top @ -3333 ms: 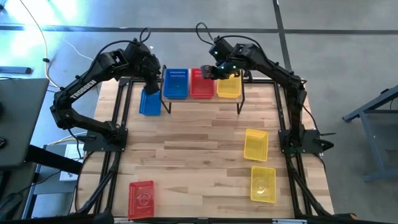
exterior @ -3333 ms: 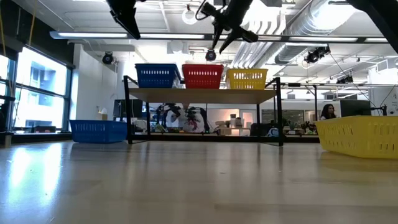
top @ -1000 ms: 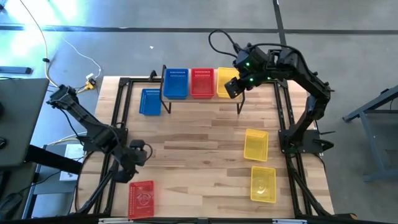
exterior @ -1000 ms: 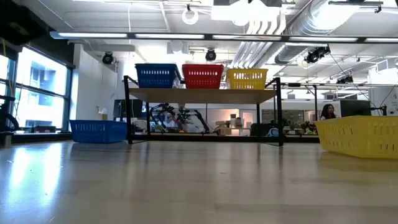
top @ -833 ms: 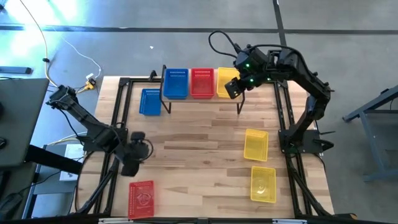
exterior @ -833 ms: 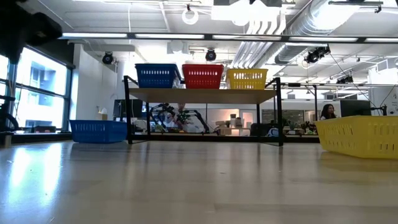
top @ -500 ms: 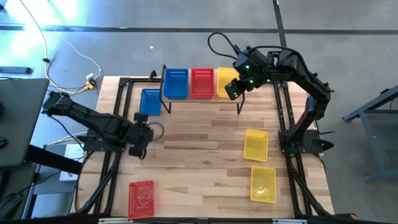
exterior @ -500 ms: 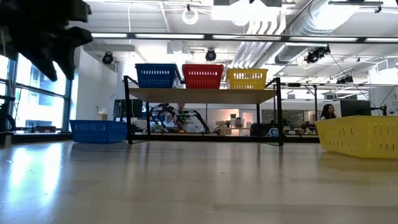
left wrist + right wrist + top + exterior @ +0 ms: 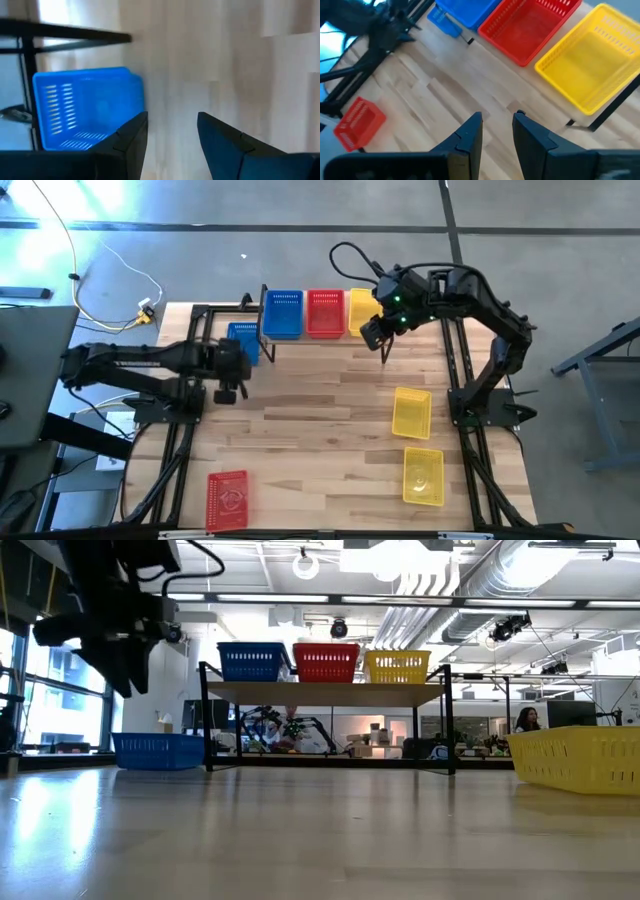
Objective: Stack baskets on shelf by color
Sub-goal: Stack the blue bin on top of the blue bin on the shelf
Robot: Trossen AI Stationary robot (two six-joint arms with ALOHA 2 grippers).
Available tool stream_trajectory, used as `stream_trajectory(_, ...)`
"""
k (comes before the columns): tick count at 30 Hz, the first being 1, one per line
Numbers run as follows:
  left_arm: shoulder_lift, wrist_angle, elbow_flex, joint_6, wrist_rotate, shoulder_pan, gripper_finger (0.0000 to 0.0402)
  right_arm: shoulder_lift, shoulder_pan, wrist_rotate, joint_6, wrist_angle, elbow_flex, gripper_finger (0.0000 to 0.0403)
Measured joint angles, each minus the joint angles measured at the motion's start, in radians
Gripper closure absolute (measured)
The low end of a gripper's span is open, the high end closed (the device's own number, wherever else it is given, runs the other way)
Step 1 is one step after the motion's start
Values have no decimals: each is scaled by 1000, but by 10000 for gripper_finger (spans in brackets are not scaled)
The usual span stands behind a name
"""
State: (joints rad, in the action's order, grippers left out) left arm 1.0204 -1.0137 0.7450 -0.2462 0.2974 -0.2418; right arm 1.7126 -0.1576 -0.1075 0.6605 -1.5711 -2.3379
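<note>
The shelf (image 9: 325,332) stands at the far middle of the table, with one blue basket (image 9: 283,313), one red basket (image 9: 324,312) and one yellow basket (image 9: 360,305) side by side on it. Another blue basket (image 9: 240,340) rests on the table just left of the shelf. My left gripper (image 9: 229,388) hangs open just near of that basket (image 9: 87,107), fingers tipped down, nothing between them. My right gripper (image 9: 373,333) hovers open above the shelf's right end, in front of the yellow basket (image 9: 595,65), and is empty.
Two yellow baskets (image 9: 411,412) (image 9: 423,475) lie on the table's right side. A red basket (image 9: 228,500) lies at the near left corner. The middle of the tabletop (image 9: 320,420) is bare wood. Black frame rails (image 9: 190,360) run along both table sides.
My left gripper has swung from beside the red basket at the near left toward the far edge, turning as it went. It now hangs by the blue basket on the table. It has stayed open and empty. No basket has moved.
</note>
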Motion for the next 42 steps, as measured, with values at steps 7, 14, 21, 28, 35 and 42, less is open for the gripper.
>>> stream_trajectory(7,25,21,0,-139,-64,-168,241,0,50,9,116,0,0,309)
stream_trajectory(14,88,60,0,-217,-101,-257,241,0,82,10,171,19,0,309)
stream_trajectory(21,123,111,0,-218,-122,-263,241,0,82,10,170,20,0,309)
stream_trajectory(28,183,151,0,-202,-90,-263,241,0,82,7,170,20,0,309)
stream_trajectory(35,259,185,0,-192,-53,-299,241,0,82,8,161,20,0,309)
stream_trajectory(42,283,196,0,-186,-61,-345,241,0,82,10,117,20,0,309)
